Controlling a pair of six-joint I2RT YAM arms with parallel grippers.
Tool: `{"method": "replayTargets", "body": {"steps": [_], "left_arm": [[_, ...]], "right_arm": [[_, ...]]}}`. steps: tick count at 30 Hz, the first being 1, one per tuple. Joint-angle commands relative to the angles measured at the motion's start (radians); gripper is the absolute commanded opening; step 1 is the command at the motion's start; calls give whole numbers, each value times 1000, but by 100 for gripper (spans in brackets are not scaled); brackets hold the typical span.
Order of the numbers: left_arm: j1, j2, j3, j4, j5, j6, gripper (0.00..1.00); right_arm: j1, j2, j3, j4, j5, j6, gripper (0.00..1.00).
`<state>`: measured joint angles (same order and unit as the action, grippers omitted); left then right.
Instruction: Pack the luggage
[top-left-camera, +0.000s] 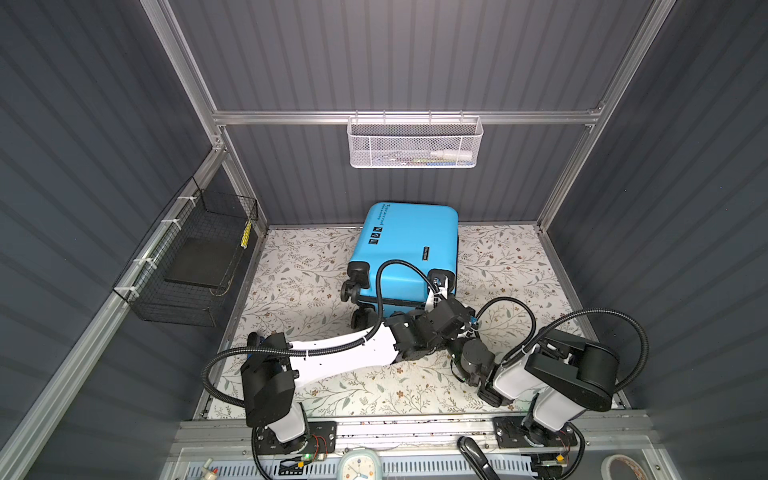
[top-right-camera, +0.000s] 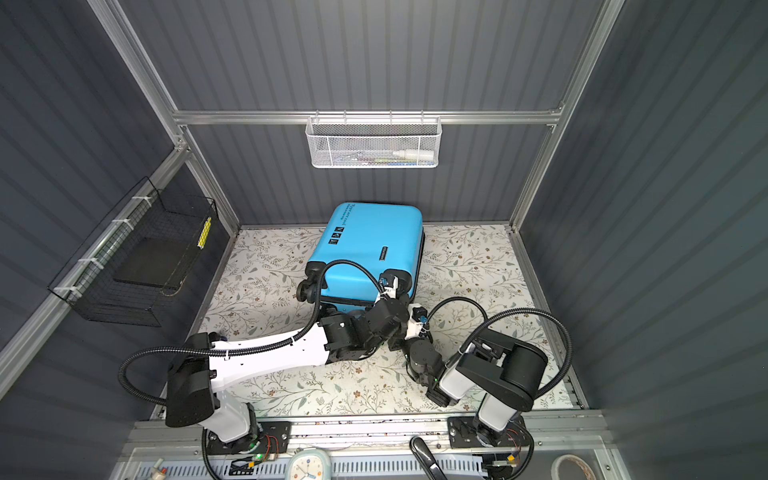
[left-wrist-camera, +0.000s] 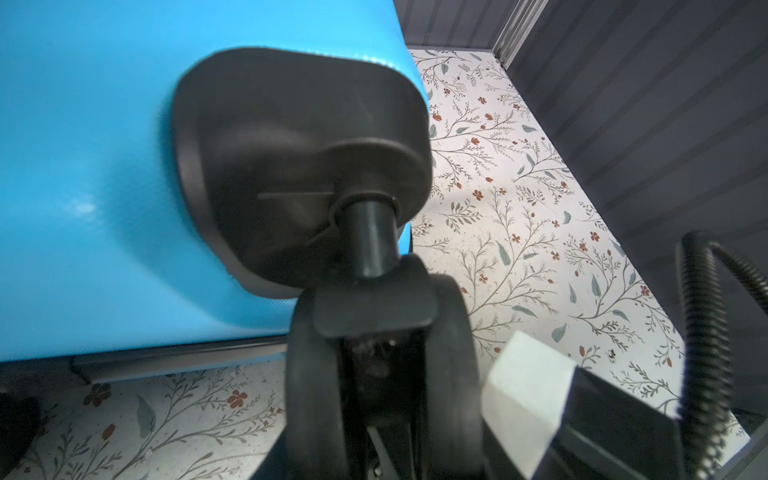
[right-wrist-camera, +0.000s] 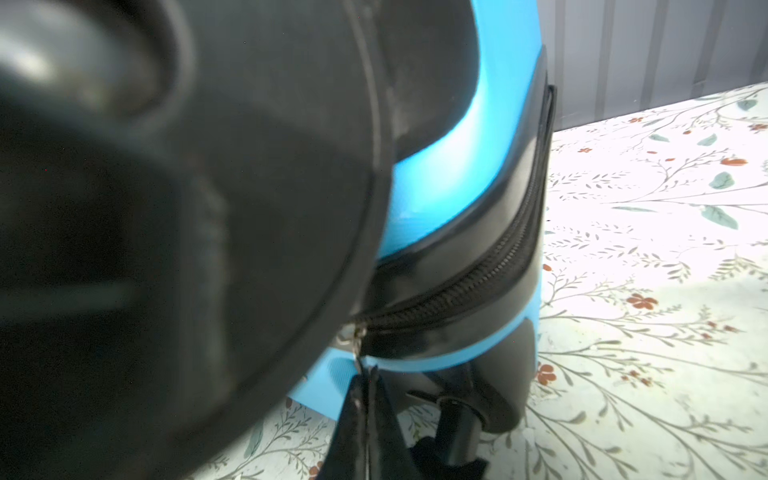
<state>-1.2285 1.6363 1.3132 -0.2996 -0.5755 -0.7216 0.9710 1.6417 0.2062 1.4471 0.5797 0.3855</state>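
- Left wrist view: a black caster wheel (left-wrist-camera: 311, 395) of the luggage (left-wrist-camera: 83, 166) is filling the foreground, closest to my lens. One white pad (left-wrist-camera: 528, 399) of my left claw (top-left-camera: 439, 292) is sitting right against its side. The other pad is hiding behind the wheel, so I cannot tell whether I am clamping it or only straddling it.
- Right wrist view: a blurred black wheel (right-wrist-camera: 166, 249) is looming over half the picture. Behind it the blue shell and the black zipper (right-wrist-camera: 478, 282) are curving round the corner. My right claw (right-wrist-camera: 368, 376) is pinching the metal zipper pull (right-wrist-camera: 356, 336), jaws pressed together.
- In both top views the luggage is lying flat and zipped on the floral table cover (top-left-camera: 291, 270), its far end near the back wall and its wheels pointing toward my bases. Both my arms are meeting at its near right corner, where my left claw's white fingers are showing beside the wheel housing.
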Motion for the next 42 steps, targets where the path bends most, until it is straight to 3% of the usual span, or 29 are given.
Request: {"method": "replayTargets", "body": {"steps": [1, 12, 24, 28, 35, 39, 42], "left_arm": [[-25, -62, 39, 253, 47, 27, 0], [-25, -39, 19, 225, 35, 7, 0], [-25, -19, -12, 207, 35, -28, 0], [-25, -18, -13, 205, 33, -29, 0], [-25, -14, -17, 212, 37, -27, 0], [-25, -1, -17, 216, 44, -30, 0], [-25, -7, -25, 218, 43, -35, 0]], "right_arm": [[30, -13, 35, 32, -58, -88, 0], [21, -44, -40, 31, 115, 44, 0], [-76, -52, -123, 9, 192, 236, 0], [-80, -78, -124, 2, 207, 205, 0], [-133, -228, -105, -243, 190, 231, 0], [-143, -246, -79, -266, 208, 195, 0], [-213, -299, -96, -349, 155, 254, 0]]}}
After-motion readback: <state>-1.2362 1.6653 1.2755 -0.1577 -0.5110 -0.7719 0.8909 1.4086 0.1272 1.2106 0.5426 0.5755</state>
